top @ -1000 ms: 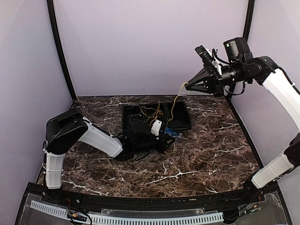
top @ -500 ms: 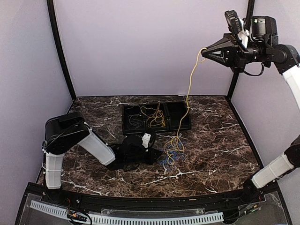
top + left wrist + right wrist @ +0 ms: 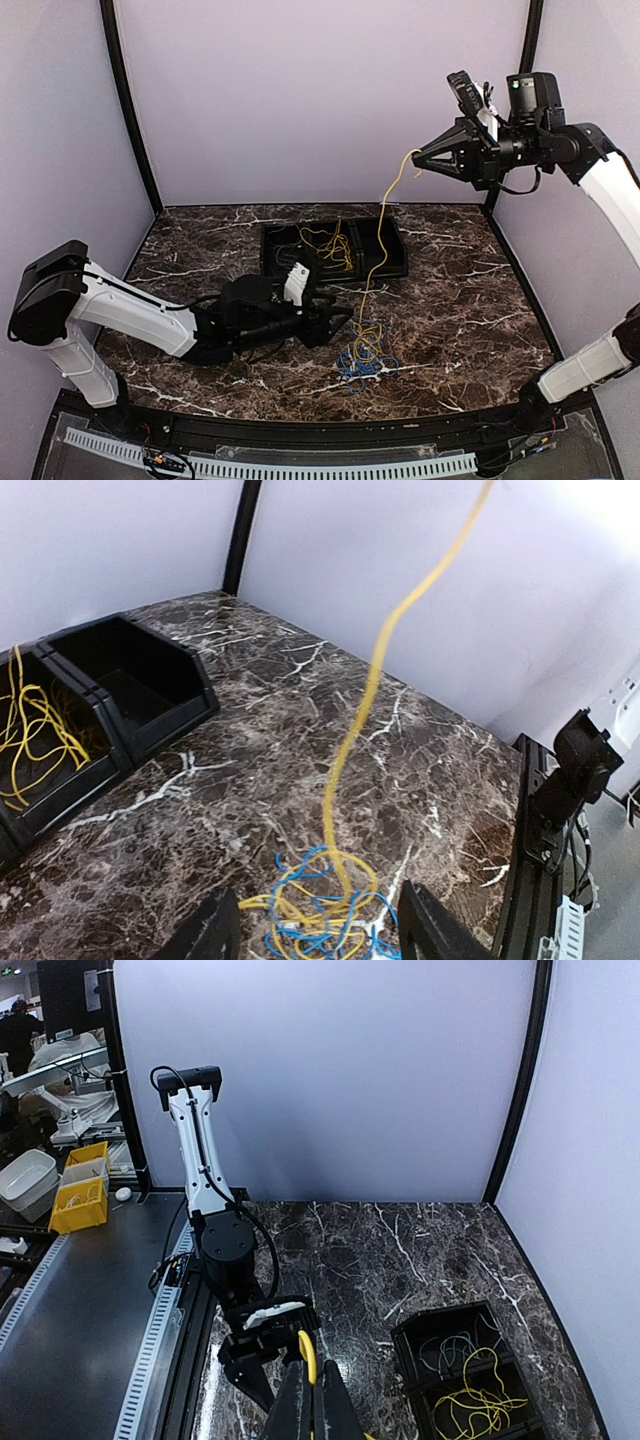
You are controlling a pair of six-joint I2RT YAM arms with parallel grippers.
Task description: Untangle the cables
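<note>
The cables are a small tangle of yellow and blue wires lying on the marble table in front of the black tray. One yellow cable rises from the tangle to my right gripper, which is shut on its end high above the table. The right wrist view shows the yellow end pinched between the fingers of the right gripper. My left gripper is low over the table, open and empty. In the left wrist view the tangle lies between the spread fingers of the left gripper.
The three-compartment tray holds loose yellow wires in its middle bin and dark wires in its left bin. The right bin looks empty. Purple walls close in the back and sides. The table's front rail runs along the near edge.
My right gripper has come down and left from its highest point, still holding the yellow cable. The tangle has slid toward the front of the table. My left arm has risen a little.
</note>
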